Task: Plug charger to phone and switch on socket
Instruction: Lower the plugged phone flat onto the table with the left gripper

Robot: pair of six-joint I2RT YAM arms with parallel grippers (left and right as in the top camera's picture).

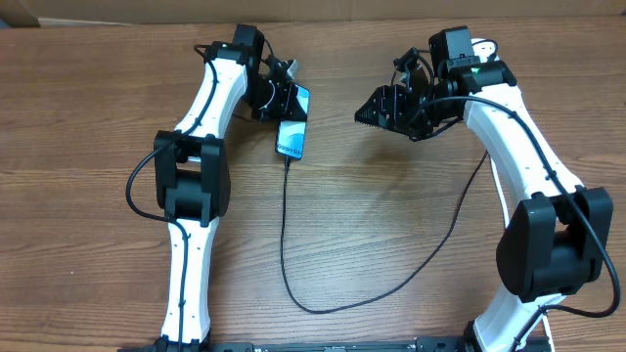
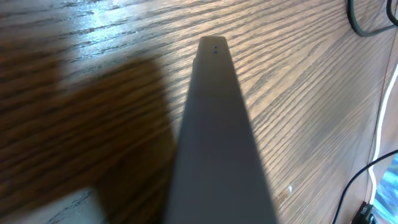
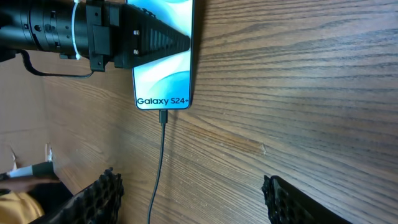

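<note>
The phone (image 1: 290,142) is held tilted in my left gripper, screen lit blue and reading "Galaxy S24+" in the right wrist view (image 3: 163,99). The charger (image 1: 284,235), a thin black cable, has its connector (image 3: 163,116) seated in the phone's bottom edge. My left gripper (image 1: 291,110) is shut on the phone, and one of its black fingers (image 3: 155,40) lies on the upper half of the screen. In the left wrist view the phone shows edge-on as a blurred grey wedge (image 2: 211,46). My right gripper (image 1: 377,110) hovers open to the phone's right, its pads (image 3: 102,199) wide apart above bare wood. The socket is out of view.
The charger cable loops from the phone toward the front edge, then curves right (image 1: 430,254) and runs up behind the right arm (image 1: 528,166). The wooden table (image 1: 391,215) ends at the far edge (image 1: 98,20). A dark cable (image 2: 367,25) and a white cord (image 2: 379,124) show in the left wrist view.
</note>
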